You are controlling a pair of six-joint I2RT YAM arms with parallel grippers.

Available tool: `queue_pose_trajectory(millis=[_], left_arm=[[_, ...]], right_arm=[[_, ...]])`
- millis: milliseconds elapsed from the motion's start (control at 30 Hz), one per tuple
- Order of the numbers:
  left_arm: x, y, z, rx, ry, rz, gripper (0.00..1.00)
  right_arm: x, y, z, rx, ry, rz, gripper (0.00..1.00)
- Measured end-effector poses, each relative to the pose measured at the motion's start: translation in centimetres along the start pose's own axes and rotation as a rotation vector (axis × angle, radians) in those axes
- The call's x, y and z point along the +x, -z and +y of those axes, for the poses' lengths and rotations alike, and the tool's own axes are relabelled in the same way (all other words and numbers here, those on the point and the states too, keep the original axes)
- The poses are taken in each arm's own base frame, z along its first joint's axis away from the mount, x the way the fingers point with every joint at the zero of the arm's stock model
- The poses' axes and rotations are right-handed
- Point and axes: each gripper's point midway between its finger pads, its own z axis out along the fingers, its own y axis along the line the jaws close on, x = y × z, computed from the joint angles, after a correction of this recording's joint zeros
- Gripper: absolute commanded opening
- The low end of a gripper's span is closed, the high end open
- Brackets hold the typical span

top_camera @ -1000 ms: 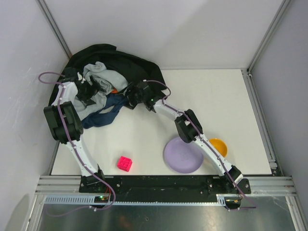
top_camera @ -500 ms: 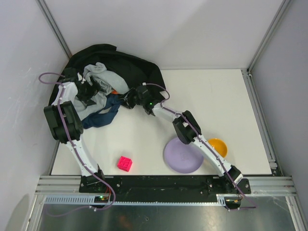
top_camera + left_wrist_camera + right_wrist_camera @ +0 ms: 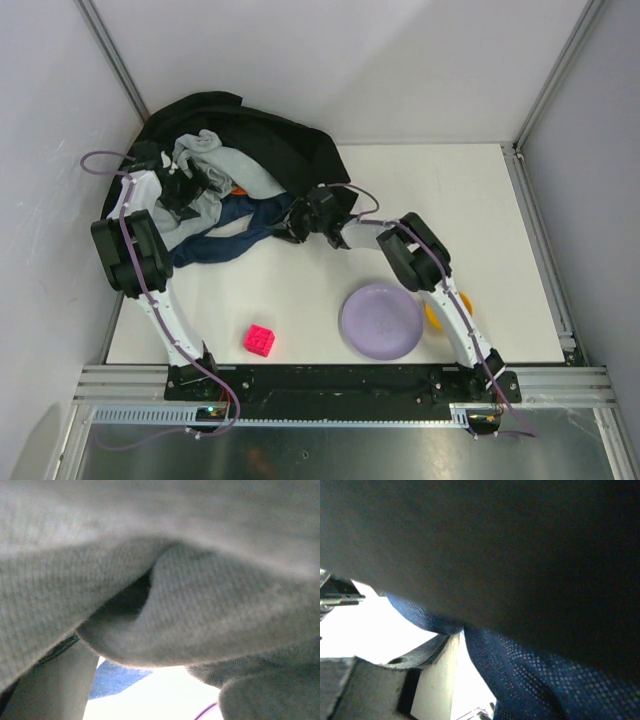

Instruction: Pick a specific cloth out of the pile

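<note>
1 black garment (image 3: 290,150), 1 grey cloth (image 3: 226,166), 1 navy cloth (image 3: 222,242), 1 pink cube (image 3: 260,340), 1 purple plate (image 3: 380,322), 1 orange bowl (image 3: 433,316).

Overhead view: evenly and brightly lit, sharply focused; soft shadows were cast on the counter (image 3: 480,220). Wrist views: heavily blurred at close range, dimmed above, overexposed white along lower edges.

left claw (image 3: 184,191) tips above grey cloth (image 3: 216,166)
</note>
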Motion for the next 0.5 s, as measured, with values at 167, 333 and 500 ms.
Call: queue_pose_trajectory(millis=[167,333,500], left_arm=[[0.0,0.0,0.0,0.000,0.001,0.000,1.00],[0.0,0.0,0.0,-0.001,0.001,-0.001,1.00],[0.0,0.0,0.0,-0.001,0.001,-0.001,1.00]], right_arm=[[-0.7,4.1,-2.1,0.028,-0.013,-0.016,0.00],[-1.4,6.6,-3.9,0.045,-0.016,-0.030,0.00],[-1.2,6.6,-3.2,0.012,0.006,-0.022,0.55]])
